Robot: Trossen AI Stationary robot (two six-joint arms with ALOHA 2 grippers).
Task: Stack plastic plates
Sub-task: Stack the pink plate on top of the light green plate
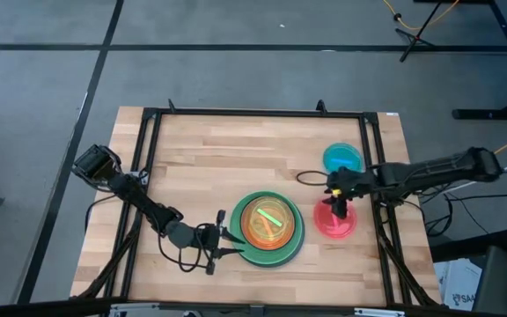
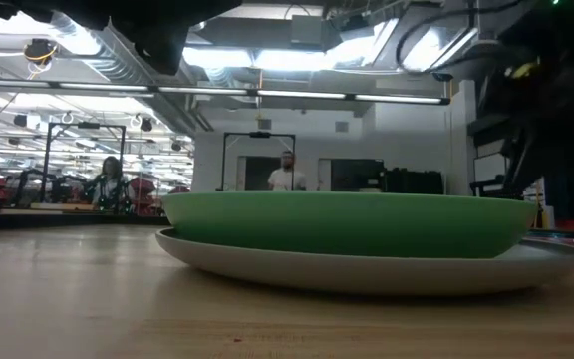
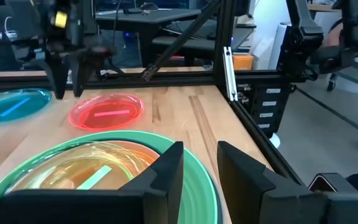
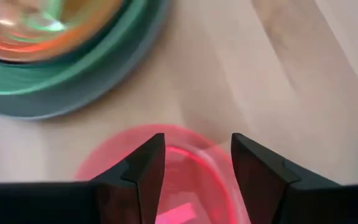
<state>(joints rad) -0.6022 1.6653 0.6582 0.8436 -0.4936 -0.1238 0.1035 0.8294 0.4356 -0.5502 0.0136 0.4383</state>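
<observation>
Meanwhile, the right gripper (image 1: 339, 211) is hovering, fingers parted, over the pink-red plate (image 1: 334, 222) lying beside the stack (image 1: 269, 229), while the left gripper (image 1: 233, 240) is waiting open at the stack's rim; light, thin and likely slippery, the plate looks best pinched at its raised rim

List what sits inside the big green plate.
The green plate holds a translucent orange plate with a lime one nested in it. Anything lower in the stack is covered.
</observation>
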